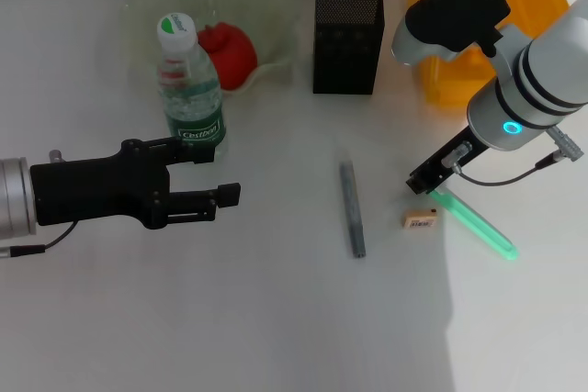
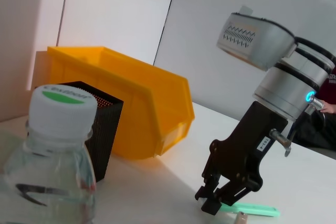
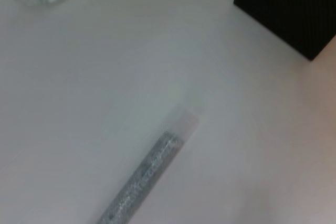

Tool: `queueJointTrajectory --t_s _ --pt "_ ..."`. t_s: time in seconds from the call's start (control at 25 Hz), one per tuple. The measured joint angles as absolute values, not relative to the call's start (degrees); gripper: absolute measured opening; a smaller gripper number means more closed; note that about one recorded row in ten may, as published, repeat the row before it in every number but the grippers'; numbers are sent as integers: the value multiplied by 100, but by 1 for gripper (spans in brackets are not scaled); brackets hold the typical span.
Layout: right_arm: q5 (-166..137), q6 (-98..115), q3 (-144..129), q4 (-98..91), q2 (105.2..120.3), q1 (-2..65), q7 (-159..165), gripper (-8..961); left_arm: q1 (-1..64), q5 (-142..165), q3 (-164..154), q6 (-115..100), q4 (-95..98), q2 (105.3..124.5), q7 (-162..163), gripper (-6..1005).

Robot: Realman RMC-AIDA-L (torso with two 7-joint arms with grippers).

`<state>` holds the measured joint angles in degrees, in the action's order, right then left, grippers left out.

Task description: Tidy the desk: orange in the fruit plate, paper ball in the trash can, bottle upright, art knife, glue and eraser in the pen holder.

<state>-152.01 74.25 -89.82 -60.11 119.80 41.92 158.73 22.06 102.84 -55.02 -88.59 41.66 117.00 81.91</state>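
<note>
Presently: left gripper (image 1: 216, 174) level above the desk (image 1: 276, 319), fingers (image 1: 226, 194) apart, nothing between them. Just beyond its upper finger, bottle (image 1: 190, 89) upright, white cap, green label; close, contact not discernible. Behind the bottle, pale green fruit plate (image 1: 271, 6) holding a red-orange fruit (image 1: 230, 50). Well ahead of the fingertips, grey glue stick (image 1: 353, 208) flat on the desk, lying roughly crosswise to the gripper's reach.

Right gripper (image 2: 215, 199) low over the desk, tilted downward, jaws parted a little, not clamped on anything that can be made out. Directly beneath and trailing outward from its tips, green art knife (image 1: 475, 222) flat on the desk; touching or not, cannot tell. Just beside the tips, on the side toward the glue stick, small tan eraser (image 1: 420, 219), apart from the knife. Beyond the gripper, past its forearm, black mesh pen holder (image 1: 347, 36) upright; next to that, yellow bin (image 2: 134, 108) at the desk's far edge, partly hidden in the head view by the right arm's housing.

Between the two grippers: only the glue stick. Right wrist view: glue stick end, a corner of the pen holder, bottle body edge.
</note>
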Motion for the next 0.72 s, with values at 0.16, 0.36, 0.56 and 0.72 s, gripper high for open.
queueJointTrajectory --t_s 0.16,0.36,0.56,0.72 --pt "-15192 7505 -8953 -6610 11973 3931 15873 193 2213 10284 -5488 -8859 4165 11699 8192 780" --pt "-14747 7337 -8606 -8271 11938 3076 15816 175 2215 10284 -5463 -8891 4184 11697 8209 780" --pt "-12546 5561 -7907 -9268 11932 1889 14864 182 2252 10283 -5478 -8933 4208 11705 8198 779" --pt "-8491 4188 -7746 -7649 11929 1925 11948 189 2296 10283 -5469 -8901 4181 11715 8184 779"
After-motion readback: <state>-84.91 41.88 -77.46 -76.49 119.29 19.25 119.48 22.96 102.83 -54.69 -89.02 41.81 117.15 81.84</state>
